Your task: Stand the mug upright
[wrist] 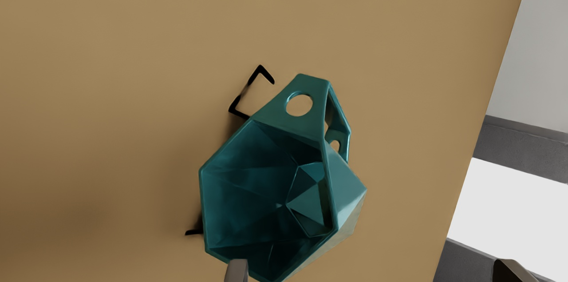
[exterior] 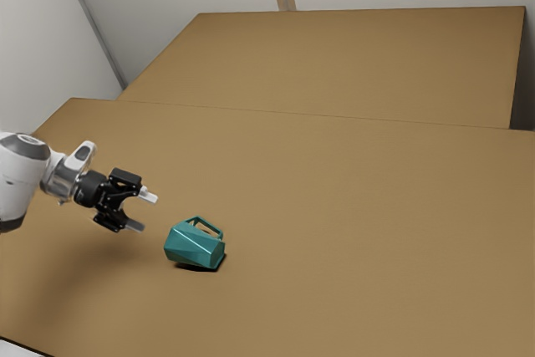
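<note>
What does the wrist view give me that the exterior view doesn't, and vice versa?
The wrist view adds the faceted inside of the mug and the round hole in its handle.

The exterior view adds the arm, coming in from that view's left, and the brown panel beyond the tabletop.

Both share the mug lying on its side, the tabletop, and the pincer with its fingers apart.

One teal mug [exterior: 194,244], one robot arm [exterior: 18,177], one black hand [exterior: 143,211], two fingers [exterior: 148,196], seemingly two brown surfaces [exterior: 351,206]
</note>
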`<action>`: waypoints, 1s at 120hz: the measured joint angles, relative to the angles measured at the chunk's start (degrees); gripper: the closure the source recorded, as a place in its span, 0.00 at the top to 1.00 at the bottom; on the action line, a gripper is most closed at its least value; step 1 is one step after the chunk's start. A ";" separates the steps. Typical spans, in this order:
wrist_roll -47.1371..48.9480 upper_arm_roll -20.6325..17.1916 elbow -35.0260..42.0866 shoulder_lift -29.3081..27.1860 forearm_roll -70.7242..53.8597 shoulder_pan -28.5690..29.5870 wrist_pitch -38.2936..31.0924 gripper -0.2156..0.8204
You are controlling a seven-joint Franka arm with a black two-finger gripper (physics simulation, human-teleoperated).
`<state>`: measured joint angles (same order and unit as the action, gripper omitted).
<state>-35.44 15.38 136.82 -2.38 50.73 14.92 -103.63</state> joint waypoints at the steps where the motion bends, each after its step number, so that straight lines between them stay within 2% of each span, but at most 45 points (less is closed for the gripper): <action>1: -0.44 0.04 -0.01 0.22 0.38 0.06 -0.01 0.79; 25: -9.83 0.27 -0.35 5.45 7.48 0.62 0.25 0.79; 45: -15.70 0.20 0.71 5.68 9.36 -2.54 0.39 0.79; 96: -24.79 -0.35 2.43 7.37 12.37 -6.43 -0.92 0.79; 104: -25.68 -0.35 2.51 7.40 12.78 -6.50 -1.12 0.71; 120: -26.88 -0.39 2.93 7.36 13.18 -6.77 -1.34 0.38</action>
<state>-62.32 14.99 139.75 4.98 63.91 8.16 -104.98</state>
